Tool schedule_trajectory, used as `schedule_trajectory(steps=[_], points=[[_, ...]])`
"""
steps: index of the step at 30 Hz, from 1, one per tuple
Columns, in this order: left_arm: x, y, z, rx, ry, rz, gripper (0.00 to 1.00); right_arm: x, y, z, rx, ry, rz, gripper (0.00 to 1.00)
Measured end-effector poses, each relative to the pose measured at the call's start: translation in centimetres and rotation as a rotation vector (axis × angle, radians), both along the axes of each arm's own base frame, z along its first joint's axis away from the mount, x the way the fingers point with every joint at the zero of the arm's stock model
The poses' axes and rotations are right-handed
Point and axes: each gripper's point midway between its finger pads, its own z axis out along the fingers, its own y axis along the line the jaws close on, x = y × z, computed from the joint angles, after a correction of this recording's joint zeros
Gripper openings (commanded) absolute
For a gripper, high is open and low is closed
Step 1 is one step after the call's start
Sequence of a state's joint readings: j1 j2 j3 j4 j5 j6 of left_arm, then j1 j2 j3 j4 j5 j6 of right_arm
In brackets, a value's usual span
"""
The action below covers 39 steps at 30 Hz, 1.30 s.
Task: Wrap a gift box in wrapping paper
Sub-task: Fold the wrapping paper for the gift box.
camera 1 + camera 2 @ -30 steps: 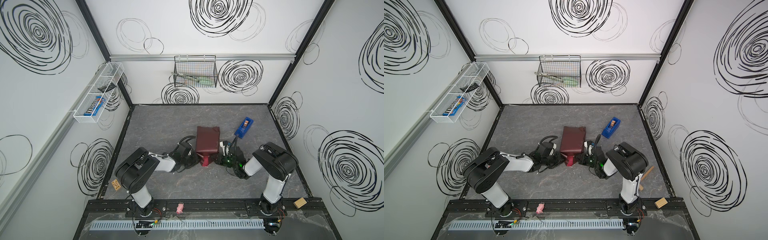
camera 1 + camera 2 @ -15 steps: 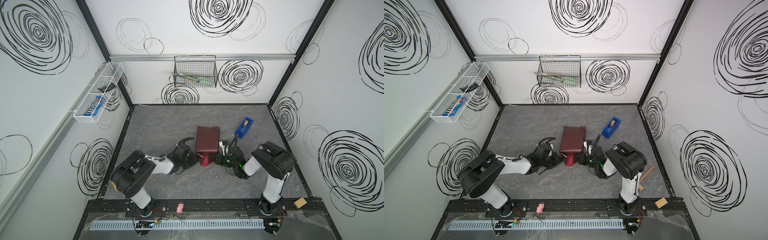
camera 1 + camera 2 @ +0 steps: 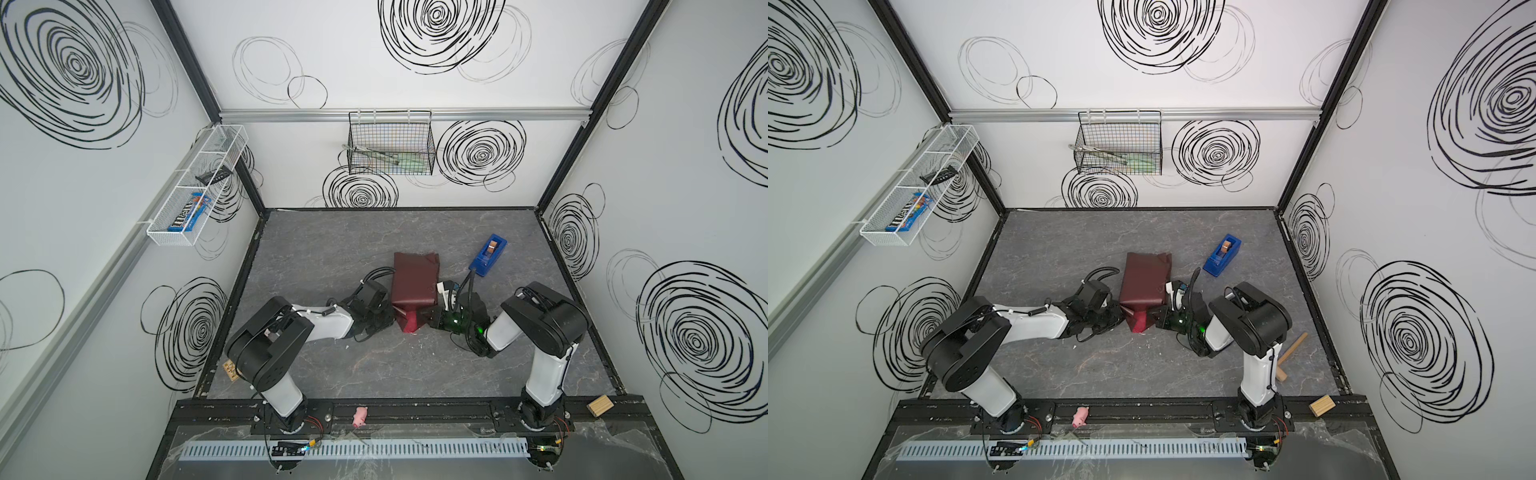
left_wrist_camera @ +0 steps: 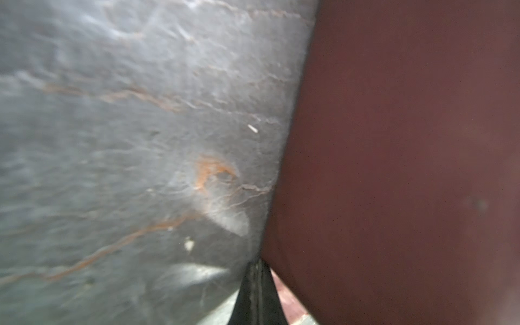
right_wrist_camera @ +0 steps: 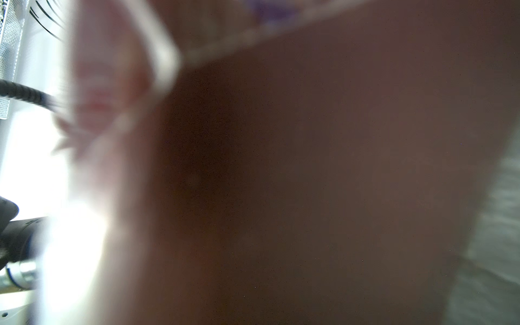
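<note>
Tabletop (image 3: 374, 365), tape dispenser (image 3: 488, 254) in both top views; rt wrist: wrapping paper (image 5: 309, 183).

The only readable lettering is the white "m&m's" logo on the blue candy packet (image 3: 185, 215), which lies in the white wire basket (image 3: 168, 242) on the wall.

Colours showing across the cell
Wrapping paper (image 3: 415, 279) is showing maroon; tape dispenser (image 3: 487, 254) bright blue; tabletop (image 3: 332, 249) grey, rust-veined; walls (image 3: 685, 124) white, black-swirled.
</note>
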<state>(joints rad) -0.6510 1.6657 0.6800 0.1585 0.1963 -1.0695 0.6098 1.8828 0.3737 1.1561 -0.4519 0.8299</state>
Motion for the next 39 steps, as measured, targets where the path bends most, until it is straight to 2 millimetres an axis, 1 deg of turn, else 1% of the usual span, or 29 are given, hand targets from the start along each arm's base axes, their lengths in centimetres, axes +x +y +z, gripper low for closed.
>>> schedule_trajectory(steps=[11, 15, 30, 39], points=[[-0.2, -1.7, 0.0, -0.032, -0.003, -0.005, 0.07, 0.0, 0.3, 0.2, 0.017, -0.013, 0.013, 0.00], [-0.4, -2.1, 0.0, -0.057, -0.010, 0.008, 0.10, 0.1, 0.4, 0.2, 0.022, -0.018, 0.014, 0.00], [-0.2, -2.6, 0.2, -0.133, -0.045, 0.056, 0.13, 0.1, 0.5, 0.4, 0.036, -0.031, 0.018, 0.00], [0.0, -2.6, 1.0, -0.141, -0.068, 0.065, 0.15, 0.1, 0.5, 0.4, 0.040, -0.036, 0.019, 0.00]])
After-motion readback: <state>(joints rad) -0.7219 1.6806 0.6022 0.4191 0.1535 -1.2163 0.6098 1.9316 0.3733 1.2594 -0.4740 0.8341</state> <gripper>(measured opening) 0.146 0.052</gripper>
